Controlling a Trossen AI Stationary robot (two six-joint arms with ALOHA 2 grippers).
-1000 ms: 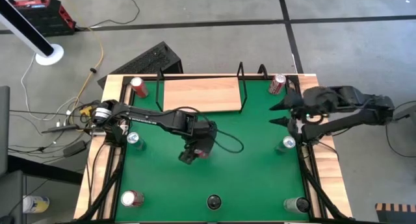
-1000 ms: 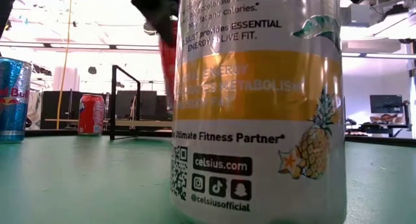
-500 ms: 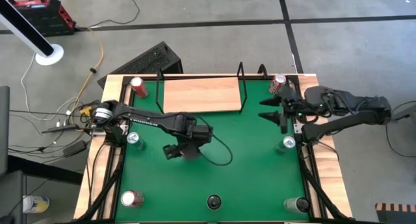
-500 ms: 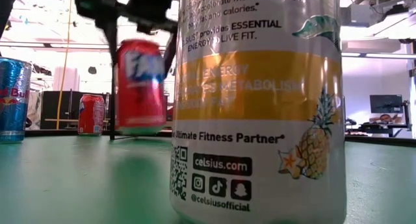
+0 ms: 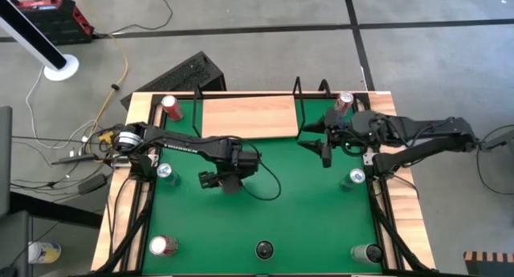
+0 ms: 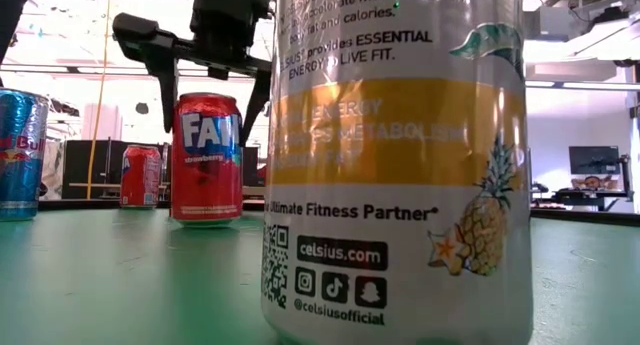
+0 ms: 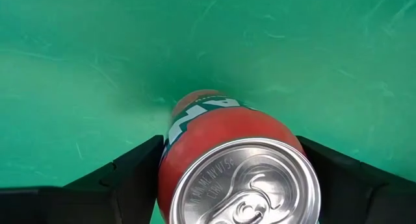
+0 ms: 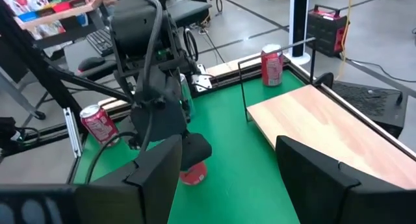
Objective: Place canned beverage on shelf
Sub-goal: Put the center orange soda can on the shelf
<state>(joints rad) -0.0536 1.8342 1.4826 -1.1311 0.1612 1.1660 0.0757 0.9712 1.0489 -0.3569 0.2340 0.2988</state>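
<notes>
A red Fanta can stands upright on the green table, in front of the shelf's left half. My left gripper hangs over it and is shut on it; the can's silver top shows between the fingers. The shelf, a light-wood board with black rod ends, sits at the table's far edge, and nothing lies on it. My right gripper hovers open with nothing between its fingers, just off the shelf's right end and above the table. My left gripper pinches the red can's upper wall between its two fingers, one on each side just under the rim. The fingers come from above, pointing down. The can is upright, and its base is on the table.
Red cans stand at the far left and far right corners. Silver cans stand by the side edges, and one more stands at the near right corner. A large Celsius can fills the low view. The green middle is free.
My left gripper has sunk and gone toward the table's left edge while rolling about its pointing line. The red can has turned with it from tilted to upright and come down onto the table. My right gripper has gone toward the table's left and tipped nearer level.
</notes>
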